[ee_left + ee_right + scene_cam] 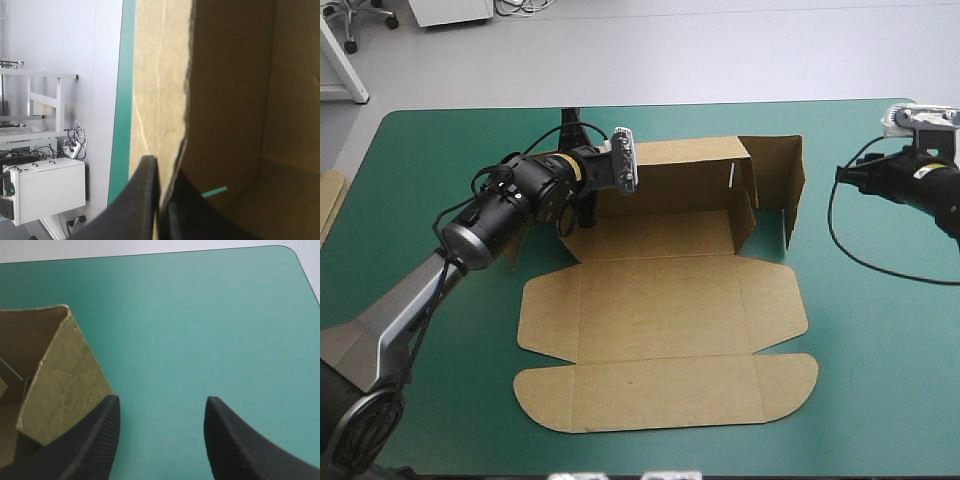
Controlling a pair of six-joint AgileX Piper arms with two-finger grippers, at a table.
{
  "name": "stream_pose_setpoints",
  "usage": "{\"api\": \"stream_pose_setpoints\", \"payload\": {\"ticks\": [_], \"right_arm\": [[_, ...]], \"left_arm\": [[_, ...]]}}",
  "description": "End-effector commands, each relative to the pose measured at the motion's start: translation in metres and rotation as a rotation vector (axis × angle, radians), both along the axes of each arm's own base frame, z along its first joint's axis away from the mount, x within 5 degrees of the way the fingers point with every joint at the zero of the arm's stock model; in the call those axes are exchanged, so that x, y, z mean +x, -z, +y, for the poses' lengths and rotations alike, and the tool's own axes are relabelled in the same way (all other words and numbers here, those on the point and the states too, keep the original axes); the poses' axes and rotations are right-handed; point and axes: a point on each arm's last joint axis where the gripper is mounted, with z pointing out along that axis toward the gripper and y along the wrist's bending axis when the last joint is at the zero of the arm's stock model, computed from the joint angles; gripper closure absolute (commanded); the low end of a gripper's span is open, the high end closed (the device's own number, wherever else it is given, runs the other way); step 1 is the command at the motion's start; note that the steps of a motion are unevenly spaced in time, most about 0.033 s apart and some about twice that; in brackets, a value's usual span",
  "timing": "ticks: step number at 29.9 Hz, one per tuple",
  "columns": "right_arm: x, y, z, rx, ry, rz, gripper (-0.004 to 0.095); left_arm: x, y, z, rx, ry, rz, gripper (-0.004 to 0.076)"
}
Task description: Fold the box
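Note:
The brown box (660,300) lies mid-table. Its far walls and right side wall (782,180) stand raised, and the lid panels lie flat toward the front edge. My left gripper (578,212) is at the box's left end, shut on the far wall. In the left wrist view the wall's board edge (186,100) runs up from between the nearly closed black fingers of that gripper (162,200). My right gripper (850,178) hovers right of the box, apart from it. It is open over bare teal-green cover (162,425), and the raised right wall (60,385) stands beside one finger (100,435).
An edge of more brown board (330,200) shows at the table's left edge. Bare teal-green cover (880,330) stretches to the right of the box and along the front edge.

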Motion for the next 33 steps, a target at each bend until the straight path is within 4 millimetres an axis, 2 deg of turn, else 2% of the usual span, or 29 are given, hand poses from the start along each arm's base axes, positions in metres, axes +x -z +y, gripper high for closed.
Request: {"api": "stream_pose_setpoints", "payload": {"ticks": [1, 6, 12, 16, 20, 23, 25, 33], "right_arm": [[0.017, -0.032, -0.003, 0.004, -0.006, -0.118, 0.0428], [0.047, -0.046, -0.005, 0.013, -0.025, -0.119, 0.0436], [0.090, -0.042, -0.007, 0.059, -0.050, -0.088, 0.0539], [0.115, -0.041, -0.005, 0.086, -0.101, -0.087, 0.0704], [0.137, -0.028, 0.000, 0.144, -0.173, -0.049, 0.0847], [0.147, -0.017, 0.004, 0.192, -0.232, -0.011, 0.0908], [0.152, -0.011, 0.007, 0.210, -0.267, 0.002, 0.0909], [0.150, -0.002, 0.019, 0.255, -0.431, 0.047, 0.0909]], "left_arm": [[-0.008, -0.010, -0.003, -0.104, -0.002, -0.013, 0.0734], [-0.008, -0.004, -0.003, -0.101, 0.000, -0.005, 0.0734], [-0.007, -0.004, -0.007, -0.115, 0.012, -0.025, 0.0734], [-0.007, -0.005, -0.007, -0.116, 0.014, -0.028, 0.0734], [-0.007, -0.005, -0.007, -0.116, 0.014, -0.028, 0.0734], [-0.007, -0.004, -0.007, -0.114, 0.013, -0.026, 0.0734], [-0.007, -0.004, -0.007, -0.114, 0.013, -0.025, 0.0734], [-0.008, -0.004, -0.007, -0.111, 0.012, -0.022, 0.0734]]}}
